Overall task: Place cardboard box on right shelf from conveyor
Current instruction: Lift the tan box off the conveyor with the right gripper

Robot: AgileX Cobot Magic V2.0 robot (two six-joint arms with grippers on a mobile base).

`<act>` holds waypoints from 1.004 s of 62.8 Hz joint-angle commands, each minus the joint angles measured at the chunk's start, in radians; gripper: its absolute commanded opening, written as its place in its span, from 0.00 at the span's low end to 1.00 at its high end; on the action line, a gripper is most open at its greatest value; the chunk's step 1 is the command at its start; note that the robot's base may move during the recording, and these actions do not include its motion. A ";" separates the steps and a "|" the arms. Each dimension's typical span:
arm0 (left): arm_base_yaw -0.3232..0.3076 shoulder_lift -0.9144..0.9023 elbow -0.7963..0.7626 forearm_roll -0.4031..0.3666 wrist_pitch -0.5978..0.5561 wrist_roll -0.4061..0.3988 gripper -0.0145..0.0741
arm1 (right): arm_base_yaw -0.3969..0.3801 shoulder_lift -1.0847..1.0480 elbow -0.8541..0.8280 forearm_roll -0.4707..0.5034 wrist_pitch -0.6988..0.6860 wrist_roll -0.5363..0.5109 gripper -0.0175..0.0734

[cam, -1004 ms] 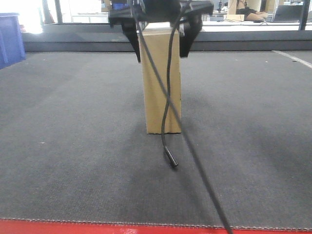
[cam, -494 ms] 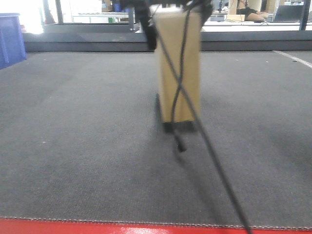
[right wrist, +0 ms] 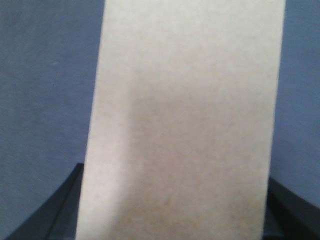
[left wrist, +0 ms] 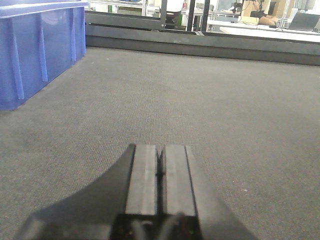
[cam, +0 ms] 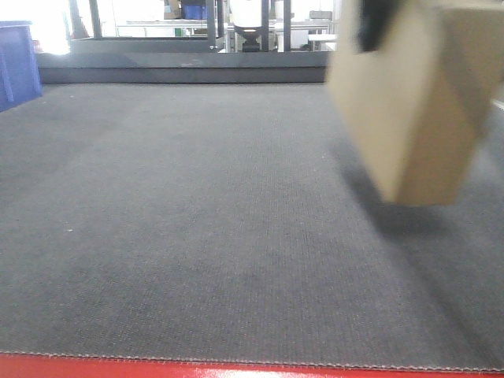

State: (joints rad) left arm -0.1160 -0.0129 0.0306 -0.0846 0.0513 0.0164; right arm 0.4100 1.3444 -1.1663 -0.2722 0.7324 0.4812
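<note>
One cardboard box [cam: 405,102] logged; where does it sit? — K.

Upper right of the front view, tilted and blurred, lifted off the conveyor [cam: 197,236]. Its shadow falls on the grey belt just below it. — M.

Grip? — K.

Right gripper [right wrist: 172,212] is clamped on it. In the right wrist view the tan face fills the centre, with a dark finger [right wrist: 47,215] at the lower left and another at the lower right, each against a side of the box. A dark bit of the gripper also shows at the box's top edge in the front view. — M.

Left gripper [left wrist: 160,185]? — K.

Closed on nothing, both pads [left wrist: 142,180] pressed flat together, low over the belt. — M.

Surroundings? — K.

Blue bin [left wrist: 35,50] stands on the belt at the upper left of the left wrist view. Red edge [cam: 236,370] runs along the bottom of the front view. — M.
</note>
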 commanded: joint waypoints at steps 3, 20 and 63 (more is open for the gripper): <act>-0.004 -0.012 -0.003 -0.007 -0.091 -0.005 0.03 | -0.063 -0.211 0.105 -0.026 -0.104 -0.053 0.32; -0.004 -0.012 -0.003 -0.007 -0.091 -0.005 0.03 | -0.105 -0.652 0.308 -0.026 -0.047 -0.218 0.32; -0.004 -0.012 -0.003 -0.007 -0.091 -0.005 0.03 | -0.105 -1.170 0.516 -0.026 -0.032 -0.220 0.32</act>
State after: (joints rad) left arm -0.1160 -0.0129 0.0306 -0.0846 0.0513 0.0164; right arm 0.3113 0.1595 -0.6250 -0.2722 0.7984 0.2745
